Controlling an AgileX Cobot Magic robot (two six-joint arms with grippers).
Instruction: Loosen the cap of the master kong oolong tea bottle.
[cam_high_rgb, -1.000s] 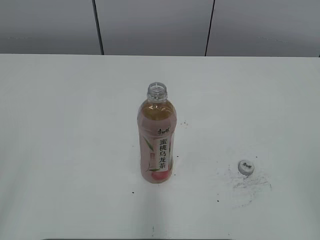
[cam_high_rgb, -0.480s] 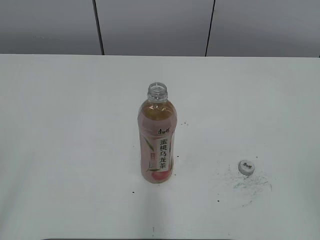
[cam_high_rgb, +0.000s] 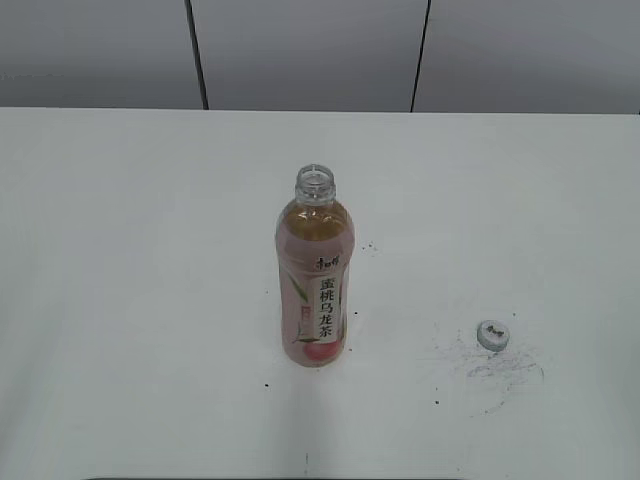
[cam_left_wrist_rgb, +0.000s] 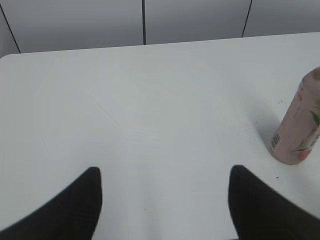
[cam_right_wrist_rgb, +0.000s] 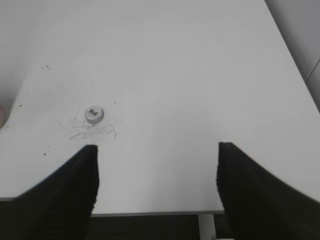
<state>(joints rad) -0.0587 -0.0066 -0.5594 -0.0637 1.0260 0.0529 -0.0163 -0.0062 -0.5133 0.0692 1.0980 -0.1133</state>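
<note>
The oolong tea bottle (cam_high_rgb: 316, 285) stands upright near the middle of the white table, its neck open with no cap on it. Its lower part also shows at the right edge of the left wrist view (cam_left_wrist_rgb: 299, 127). The grey-white cap (cam_high_rgb: 491, 335) lies flat on the table to the bottle's right, among dark scuff marks; it shows in the right wrist view (cam_right_wrist_rgb: 94, 114) too. My left gripper (cam_left_wrist_rgb: 165, 175) is open and empty, well left of the bottle. My right gripper (cam_right_wrist_rgb: 157, 150) is open and empty near the table's front edge, right of the cap. Neither gripper shows in the exterior view.
The white table (cam_high_rgb: 140, 250) ends at a grey panelled wall (cam_high_rgb: 300, 50) behind. Its front edge and a table leg (cam_right_wrist_rgb: 206, 225) show in the right wrist view. Dark scribble marks (cam_high_rgb: 495, 372) lie on the table by the cap.
</note>
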